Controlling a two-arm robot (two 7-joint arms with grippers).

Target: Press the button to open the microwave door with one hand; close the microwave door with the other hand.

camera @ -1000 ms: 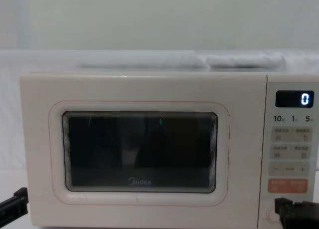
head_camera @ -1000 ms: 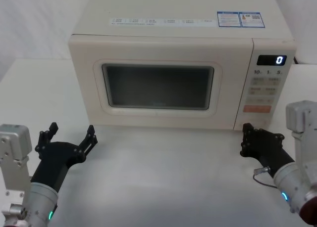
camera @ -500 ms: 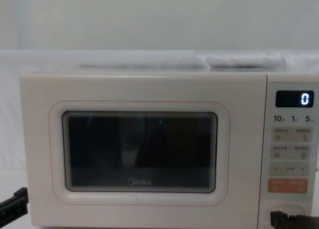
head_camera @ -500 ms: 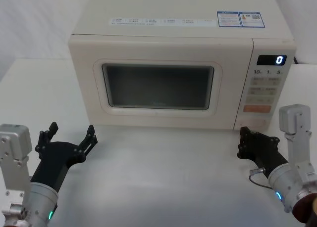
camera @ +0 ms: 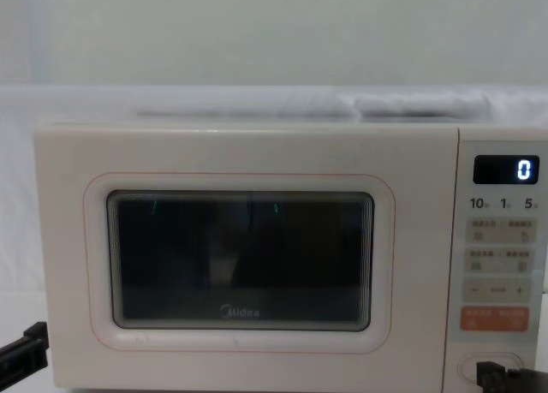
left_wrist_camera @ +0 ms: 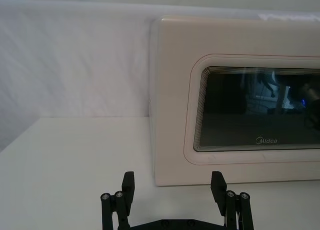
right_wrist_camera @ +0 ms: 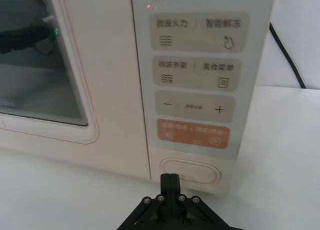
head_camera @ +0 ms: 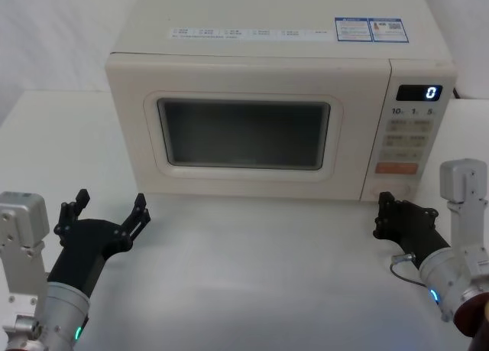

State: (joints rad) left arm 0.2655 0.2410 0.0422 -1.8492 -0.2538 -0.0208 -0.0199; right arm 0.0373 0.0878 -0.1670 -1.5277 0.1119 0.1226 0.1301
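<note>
The microwave sits at 12 o'clock, its door flush shut. The right gripper — fingers pressed together, holding nothing — points at the oval button, just short of it. At 8 o'clock the left gripper rests spread wide and empty.
</note>
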